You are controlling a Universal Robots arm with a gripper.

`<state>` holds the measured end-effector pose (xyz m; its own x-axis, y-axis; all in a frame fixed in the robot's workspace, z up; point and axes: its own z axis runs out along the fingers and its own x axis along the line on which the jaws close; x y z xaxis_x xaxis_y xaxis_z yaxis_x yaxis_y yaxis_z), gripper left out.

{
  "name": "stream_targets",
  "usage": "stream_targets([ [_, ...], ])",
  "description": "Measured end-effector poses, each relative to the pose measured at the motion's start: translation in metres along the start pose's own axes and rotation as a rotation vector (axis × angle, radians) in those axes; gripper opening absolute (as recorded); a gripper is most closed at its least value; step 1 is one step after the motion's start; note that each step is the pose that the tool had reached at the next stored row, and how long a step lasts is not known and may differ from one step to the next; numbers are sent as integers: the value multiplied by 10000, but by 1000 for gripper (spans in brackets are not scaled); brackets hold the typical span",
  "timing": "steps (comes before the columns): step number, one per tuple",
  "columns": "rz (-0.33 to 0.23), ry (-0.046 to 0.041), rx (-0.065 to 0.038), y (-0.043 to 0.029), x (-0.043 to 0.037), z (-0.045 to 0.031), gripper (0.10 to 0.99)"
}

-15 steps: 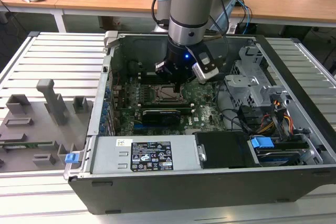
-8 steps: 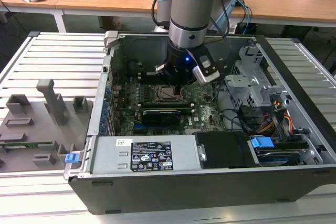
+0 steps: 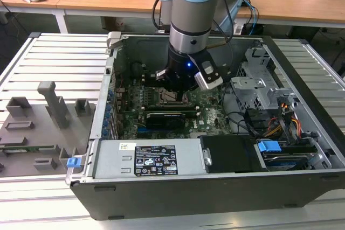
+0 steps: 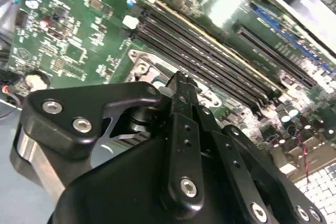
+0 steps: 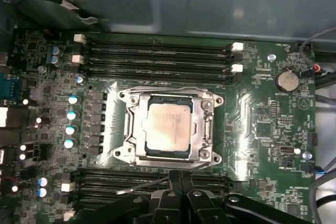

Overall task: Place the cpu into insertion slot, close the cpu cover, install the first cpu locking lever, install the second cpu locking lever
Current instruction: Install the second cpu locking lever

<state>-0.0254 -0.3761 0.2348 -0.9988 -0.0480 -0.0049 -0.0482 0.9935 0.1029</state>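
The cpu (image 5: 167, 129), a dull silver square chip, lies flat in its socket on the green motherboard. The cpu cover (image 5: 131, 124), a thin metal frame with a square window, lies closed around it. A thin wire locking lever (image 5: 142, 186) sticks out at a slant on the socket's near side, its free end clear of my fingers, to their left. My gripper (image 5: 179, 176) is at that socket edge with its black fingers pressed together and nothing between them. In the exterior view my gripper (image 3: 175, 91) reaches down into the open computer case, over the socket. In the second wrist view the fingertips (image 4: 181, 80) stand just above the socket frame (image 4: 144, 66).
Black memory slots (image 5: 157, 56) run on both sides of the socket. A long black expansion card (image 3: 164, 118) lies near the socket, with the power supply (image 3: 151, 160) in front. A drive cage (image 3: 259, 79) and cables (image 3: 280, 122) are at the exterior view's right. Grey fixtures (image 3: 48, 106) stand on the table outside.
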Motion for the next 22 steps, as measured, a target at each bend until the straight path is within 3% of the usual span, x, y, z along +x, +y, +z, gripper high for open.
stream_targets([
  [3, -2, -1, -1, 8, 220, 11, 106],
  [10, -1, -1, -29, -1, 290, 109, 106],
  [16, 0, -17, -356, -34, 421, 119, 106],
  [20, 0, -21, -440, -47, 442, 187, 106],
  [22, 0, -27, -533, -53, 461, 191, 106],
])
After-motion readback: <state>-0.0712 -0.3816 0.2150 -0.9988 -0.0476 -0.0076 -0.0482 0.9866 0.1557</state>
